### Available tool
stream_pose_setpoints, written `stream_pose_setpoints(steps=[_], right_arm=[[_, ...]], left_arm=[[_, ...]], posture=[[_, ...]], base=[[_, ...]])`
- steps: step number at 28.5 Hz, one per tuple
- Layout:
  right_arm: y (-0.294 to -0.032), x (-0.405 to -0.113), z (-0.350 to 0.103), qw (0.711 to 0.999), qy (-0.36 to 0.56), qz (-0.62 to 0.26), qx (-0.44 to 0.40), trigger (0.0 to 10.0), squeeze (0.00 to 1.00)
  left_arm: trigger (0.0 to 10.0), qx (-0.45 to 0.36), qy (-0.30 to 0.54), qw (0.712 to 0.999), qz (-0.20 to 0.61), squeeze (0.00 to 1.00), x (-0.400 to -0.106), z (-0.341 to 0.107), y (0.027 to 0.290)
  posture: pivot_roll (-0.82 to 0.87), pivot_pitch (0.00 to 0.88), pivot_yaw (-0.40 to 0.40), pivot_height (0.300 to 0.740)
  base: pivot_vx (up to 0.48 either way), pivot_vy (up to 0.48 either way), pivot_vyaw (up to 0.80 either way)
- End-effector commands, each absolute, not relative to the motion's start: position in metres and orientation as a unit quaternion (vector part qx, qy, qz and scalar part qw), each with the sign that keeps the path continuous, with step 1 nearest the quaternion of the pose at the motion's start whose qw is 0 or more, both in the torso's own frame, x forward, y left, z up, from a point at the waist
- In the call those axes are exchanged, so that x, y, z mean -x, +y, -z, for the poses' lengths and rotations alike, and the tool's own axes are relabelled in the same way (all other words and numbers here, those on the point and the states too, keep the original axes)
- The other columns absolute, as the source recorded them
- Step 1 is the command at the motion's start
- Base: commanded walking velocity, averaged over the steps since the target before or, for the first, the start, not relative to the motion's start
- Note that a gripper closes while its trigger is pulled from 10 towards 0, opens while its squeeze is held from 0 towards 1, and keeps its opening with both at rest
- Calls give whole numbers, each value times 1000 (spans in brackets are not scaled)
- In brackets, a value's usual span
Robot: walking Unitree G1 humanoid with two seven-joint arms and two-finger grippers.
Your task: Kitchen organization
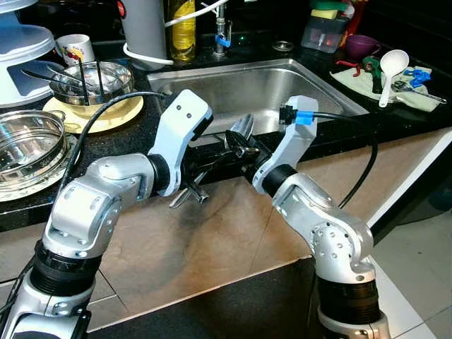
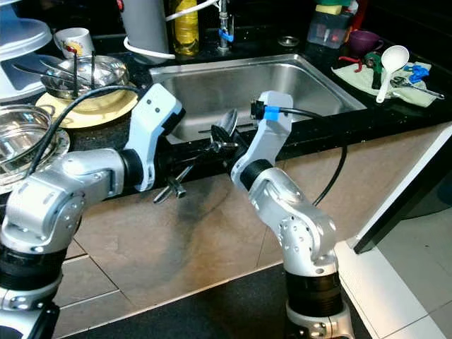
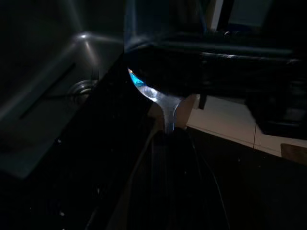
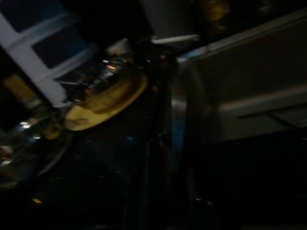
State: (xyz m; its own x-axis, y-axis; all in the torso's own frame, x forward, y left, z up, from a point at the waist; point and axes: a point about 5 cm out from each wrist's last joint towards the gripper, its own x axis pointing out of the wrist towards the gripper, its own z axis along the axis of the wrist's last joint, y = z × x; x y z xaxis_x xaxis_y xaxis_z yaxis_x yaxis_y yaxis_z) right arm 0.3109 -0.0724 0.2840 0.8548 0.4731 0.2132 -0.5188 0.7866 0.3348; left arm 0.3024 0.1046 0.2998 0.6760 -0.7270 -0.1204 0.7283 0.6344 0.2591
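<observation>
Spoon (image 1: 241,129) held over the counter (image 1: 339,127) edge at the sink's (image 1: 212,85) 6 o'clock | left pincer (image 1: 227,150) closed on its handle; right pincer (image 1: 240,150) meets it, grip state unclear | risk: early release during handover drops it to the floor (image 1: 417,261).

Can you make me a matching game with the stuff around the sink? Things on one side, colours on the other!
Things:
1. ladle
2. cup
3. plate
4. spoon

Colours:
A. yellow
B. shiny silver
C. white
D. purple

Pairs: 1-C, 2-D, 3-A, 4-B
</observation>
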Motion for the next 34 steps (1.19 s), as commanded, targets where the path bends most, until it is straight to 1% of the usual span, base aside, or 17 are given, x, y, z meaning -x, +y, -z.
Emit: stream_pose_setpoints(steps=[1,6,13,14,15,19,22,23,24,30,31,32,33,34], right_arm=[[-79,-314,-275,952,-38,-240,-188,0,0],[-80,-315,-275,952,-39,-238,-191,0,0],[-83,-317,-278,948,-43,-231,-215,0,0],[-83,-317,-279,947,-43,-229,-222,0,0],[-84,-317,-280,945,-44,-227,-232,0,0],[-89,-318,-282,938,-48,-218,-265,0,0],[-96,-320,-284,934,-52,-207,-286,0,0],[-98,-321,-285,934,-53,-204,-289,0,0],[-99,-321,-285,934,-53,-203,-290,0,0],[-111,-325,-289,934,-68,-182,-298,0,0],[-117,-326,-292,933,-78,-172,-305,0,0],[-126,-328,-298,928,-104,-152,-323,0,0],[-145,-328,-312,913,-166,-103,-357,0,0],[-158,-327,-320,898,-208,-69,-381,0,0]], left_arm=[[0,-155,-14,898,411,0,-299,-304,103],[0,-157,-16,898,411,0,-299,-304,103],[0,-165,-21,902,399,0,-302,-304,106],[1255,-162,-20,903,397,263,-302,-304,107],[10000,-153,-16,904,399,1000,-302,-303,107],[10000,-132,-13,904,405,1000,-301,-304,106],[10000,-116,-29,911,395,1000,-303,-310,109],[10000,-115,-32,911,394,78,-303,-311,109],[10000,-116,-32,911,395,0,-303,-312,110],[10000,-81,-38,905,416,0,-299,-317,113],[10000,-66,-45,905,417,0,-299,-320,116],[10000,-49,-53,910,408,0,-301,-325,119],[10000,-39,-62,920,385,0,-305,-329,123],[10000,-33,-68,927,368,0,-308,-331,126]], posture=[[-74,176,-21,740],[-74,176,-21,740],[-73,173,-23,740],[-73,171,-22,740],[-73,171,-22,740],[-74,171,-20,740],[-74,168,-19,740],[-74,168,-19,740],[-74,168,-19,740],[-74,159,-19,740],[-74,158,-20,740],[-72,155,-21,740],[-71,154,-22,740],[-71,154,-22,740]], base=[[0,0,0],[0,0,0],[0,0,0],[0,0,0],[0,0,0],[0,0,0],[0,0,0],[0,0,0],[0,0,0],[0,0,0],[0,0,0],[0,0,0],[0,0,0],[0,0,0]])
